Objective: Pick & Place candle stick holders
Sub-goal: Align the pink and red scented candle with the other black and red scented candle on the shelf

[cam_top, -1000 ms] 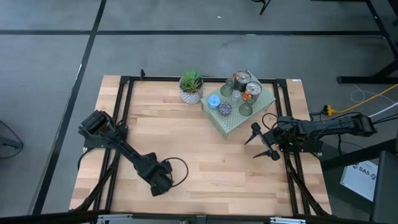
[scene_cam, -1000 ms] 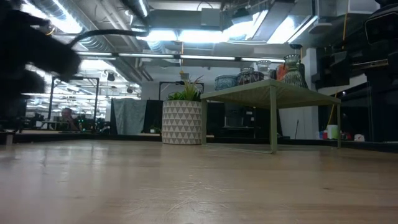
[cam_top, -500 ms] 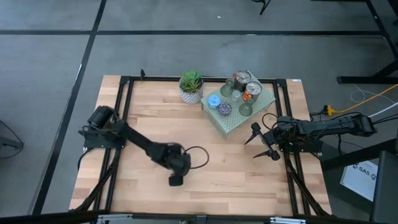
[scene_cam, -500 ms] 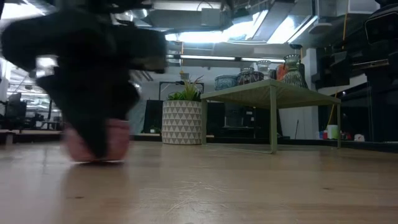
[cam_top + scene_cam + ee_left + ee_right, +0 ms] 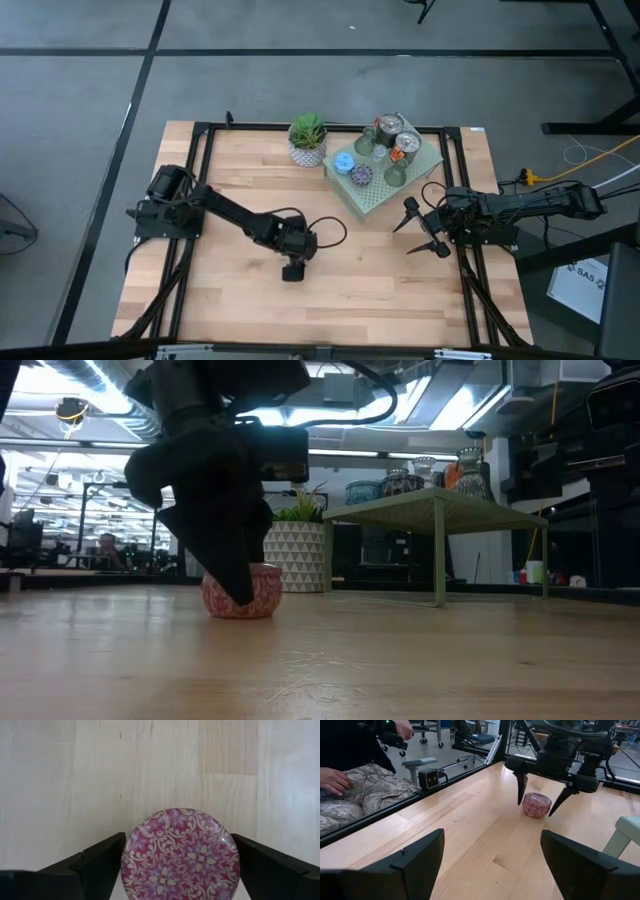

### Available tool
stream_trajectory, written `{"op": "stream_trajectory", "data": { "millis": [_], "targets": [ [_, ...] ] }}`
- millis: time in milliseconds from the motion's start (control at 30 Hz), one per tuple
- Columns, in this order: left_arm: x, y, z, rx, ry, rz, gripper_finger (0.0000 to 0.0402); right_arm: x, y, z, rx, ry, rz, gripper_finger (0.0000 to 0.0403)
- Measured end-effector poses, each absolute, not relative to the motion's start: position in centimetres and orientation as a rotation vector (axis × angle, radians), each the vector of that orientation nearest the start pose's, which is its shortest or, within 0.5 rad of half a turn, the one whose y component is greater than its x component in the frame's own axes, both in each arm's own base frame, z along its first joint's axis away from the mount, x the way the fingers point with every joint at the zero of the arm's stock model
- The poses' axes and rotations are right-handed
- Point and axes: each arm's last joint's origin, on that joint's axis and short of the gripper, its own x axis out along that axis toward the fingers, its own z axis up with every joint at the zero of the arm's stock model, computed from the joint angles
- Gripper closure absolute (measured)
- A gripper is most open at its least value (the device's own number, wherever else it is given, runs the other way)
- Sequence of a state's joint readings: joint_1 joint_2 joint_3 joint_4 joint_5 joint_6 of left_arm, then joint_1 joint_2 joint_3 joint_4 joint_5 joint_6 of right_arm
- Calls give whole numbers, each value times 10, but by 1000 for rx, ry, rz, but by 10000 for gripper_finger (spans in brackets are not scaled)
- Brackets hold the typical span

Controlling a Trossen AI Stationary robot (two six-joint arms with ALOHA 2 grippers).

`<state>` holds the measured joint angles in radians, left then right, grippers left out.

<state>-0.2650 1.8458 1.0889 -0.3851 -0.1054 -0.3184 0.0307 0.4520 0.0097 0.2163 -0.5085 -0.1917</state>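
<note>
A pink patterned candle stick holder (image 5: 180, 855) stands on the wood table (image 5: 400, 290) near its middle. It also shows in the low view (image 5: 262, 592) and the right wrist view (image 5: 536, 805). My left gripper (image 5: 292, 268) is over it, fingers down on either side. The other holders, among them two silver ones (image 5: 388, 125), a blue one (image 5: 344, 161) and a purple mosaic one (image 5: 361, 176), stand on the pale green perforated slab (image 5: 372, 200). My right gripper (image 5: 420, 230) is open and empty by the table's right edge. My left gripper is opening, with the pink holder's round side wall (image 5: 128, 862) between its two fingers (image 5: 521, 790), one on each side. The fingers come from above, pointing down. The holder is upright with its bottom (image 5: 240, 615) on the table.
A green plant in a white patterned pot (image 5: 307, 140) stands at the far middle, left of the slab. The slab stands on thin legs (image 5: 438, 560). A black frame (image 5: 200, 180) runs along the table's edges. A seated person's hand (image 5: 335, 779) shows beyond the table's edge.
My left gripper has swept from the near left toward the table's right and a little toward its far edge, slowing down. The pink holder has come along between its fingers and now stands near the table's middle.
</note>
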Motion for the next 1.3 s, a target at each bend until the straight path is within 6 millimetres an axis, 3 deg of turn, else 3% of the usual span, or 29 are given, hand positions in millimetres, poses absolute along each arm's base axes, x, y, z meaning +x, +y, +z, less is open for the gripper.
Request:
{"op": "stream_trajectory", "data": {
  "millis": [400, 867, 1033, 1200, 1300],
  "targets": [
    [341, -86, 158, -36, 1138, -3, 46, 120, 18, 147, -132, 170, 556, 71],
    [340, -88, 145, -30, 1197, 15, 46, 120, 18, 147, -132, 170, 554, 71],
    [339, -86, 149, -46, 1189, 26, 66, 120, 18, 147, -132, 171, 553, 71],
    [338, -86, 149, -115, 1203, 76, 114, 120, 18, 147, -132, 171, 553, 71],
    [338, -83, 149, -123, 1199, 109, 116, 120, 18, 147, -132, 171, 553, 71]
  ]
}}
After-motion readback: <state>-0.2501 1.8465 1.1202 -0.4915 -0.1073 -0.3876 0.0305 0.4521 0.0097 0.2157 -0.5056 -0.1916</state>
